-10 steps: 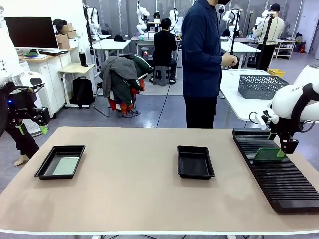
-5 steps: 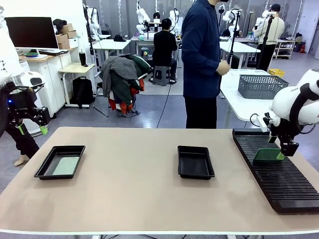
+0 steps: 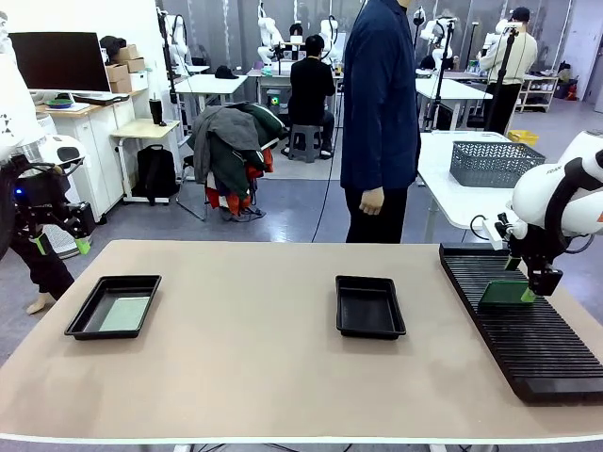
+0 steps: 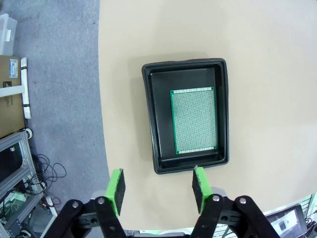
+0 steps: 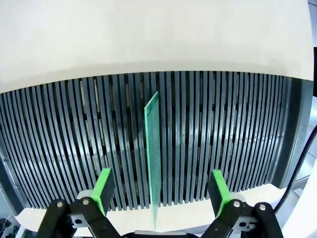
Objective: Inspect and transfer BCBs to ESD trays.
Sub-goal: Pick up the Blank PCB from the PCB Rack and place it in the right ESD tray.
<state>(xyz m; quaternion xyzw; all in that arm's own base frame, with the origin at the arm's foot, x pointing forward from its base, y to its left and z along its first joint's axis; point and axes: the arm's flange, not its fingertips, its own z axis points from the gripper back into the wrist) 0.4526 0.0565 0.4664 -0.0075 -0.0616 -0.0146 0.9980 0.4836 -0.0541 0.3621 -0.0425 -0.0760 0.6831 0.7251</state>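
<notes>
One green BCB, the standing BCB [image 3: 507, 294], is set on edge in a slot of the long black ribbed rack [image 3: 528, 348], in the rack's far half. In the right wrist view the standing BCB [image 5: 153, 163] shows edge-on and upright, its lower edge down between two ribs near the middle of the rack [image 5: 237, 124].

The right gripper [image 3: 537, 284] hangs just over the rack at this board's right end. Its claw is released. In the wrist view the right gripper [image 5: 161, 181] straddles the board, with a green pad [image 5: 104, 186] well off to either side and touching nothing.

The flat BCB [image 3: 125, 314] lies far to the left of the rack, face up on the floor of the left ESD tray [image 3: 85, 322]. From the left wrist camera the flat BCB [image 4: 193, 120] sits inside the rim of the left ESD tray [image 4: 148, 124], up against the right-hand wall.

The middle ESD tray [image 3: 370, 333] lies between that tray and the rack, nearer the rack, with bare black floor showing. Rack and both trays rest on the beige table [image 3: 245, 377].

The left gripper [image 3: 61, 243] is raised farthest from the rack, beyond the table's left edge. The left gripper [image 4: 158, 183] is unclenched, with nothing between its pads.

A person [image 3: 380, 113] in dark blue stands beyond the table's far edge, left of the rack's far end, one hand [image 3: 374, 201] hanging down.
</notes>
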